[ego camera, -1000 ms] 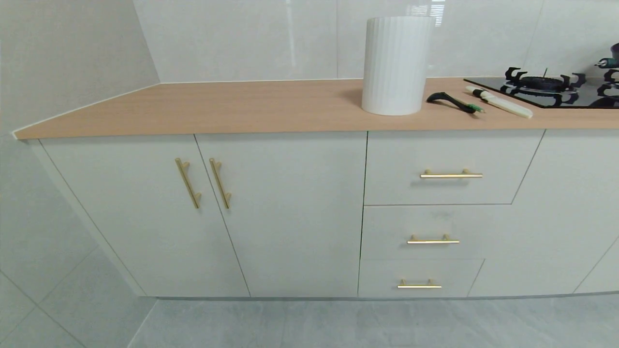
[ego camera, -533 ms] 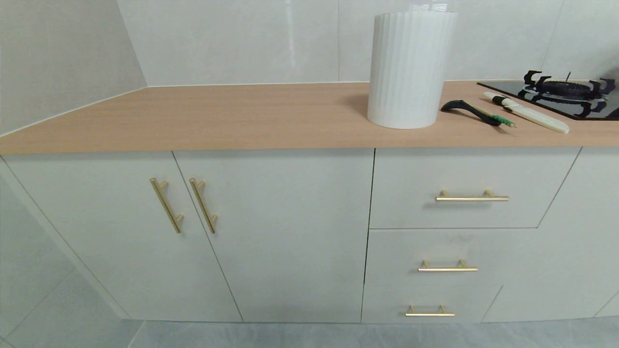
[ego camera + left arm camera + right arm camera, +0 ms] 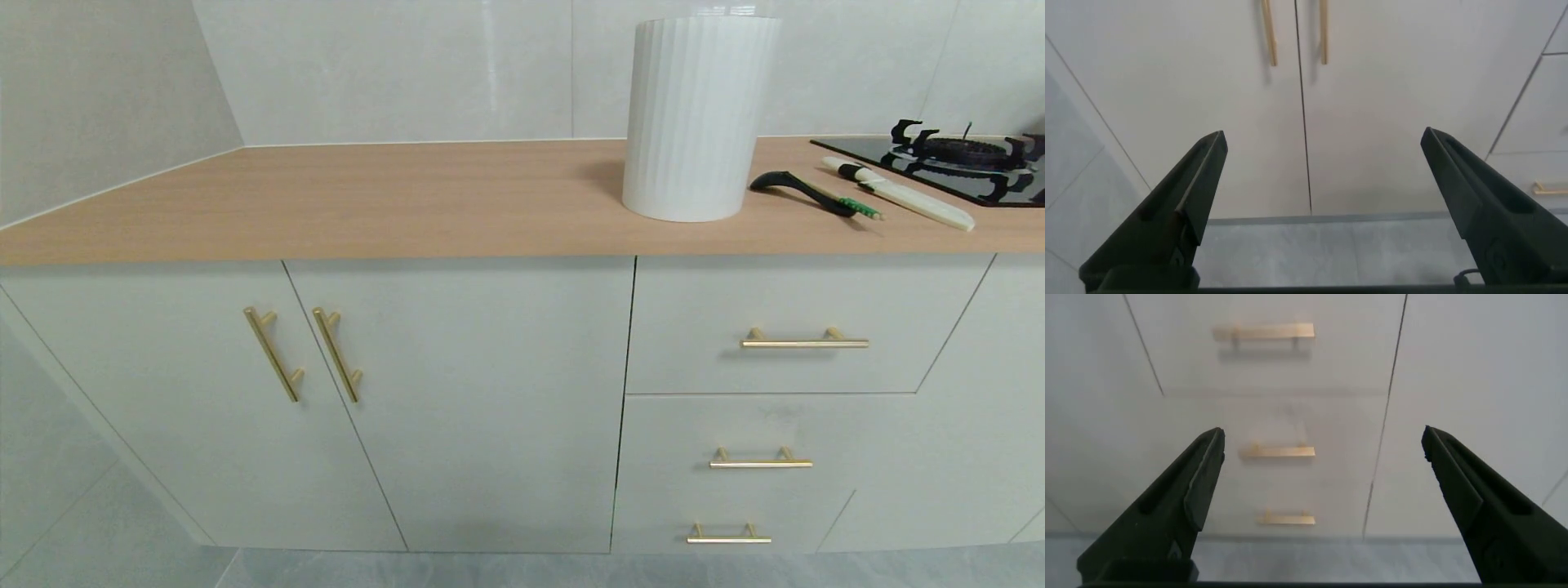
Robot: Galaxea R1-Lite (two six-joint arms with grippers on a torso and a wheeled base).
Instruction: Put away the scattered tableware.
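On the wooden countertop (image 3: 367,196) stands a tall white ribbed holder (image 3: 694,118). To its right lie a black-handled utensil with a green tip (image 3: 808,193) and a cream-coloured knife with a dark band (image 3: 898,194). My left gripper (image 3: 1323,151) is open, low in front of the double cabinet doors (image 3: 1302,98). My right gripper (image 3: 1323,445) is open too, facing the drawer fronts with their gold handles (image 3: 1264,331). Nothing sits between either pair of fingers.
A black gas hob (image 3: 955,155) sits at the counter's far right. Below are two cabinet doors with gold handles (image 3: 273,353) and three drawers (image 3: 804,343). Tiled walls close the back and left; grey floor tiles (image 3: 1331,253) lie in front.
The whole head view has shifted: the cabinet appears nearer and slightly lower and rightward, so the camera moved closer. The things on the counter keep their places.
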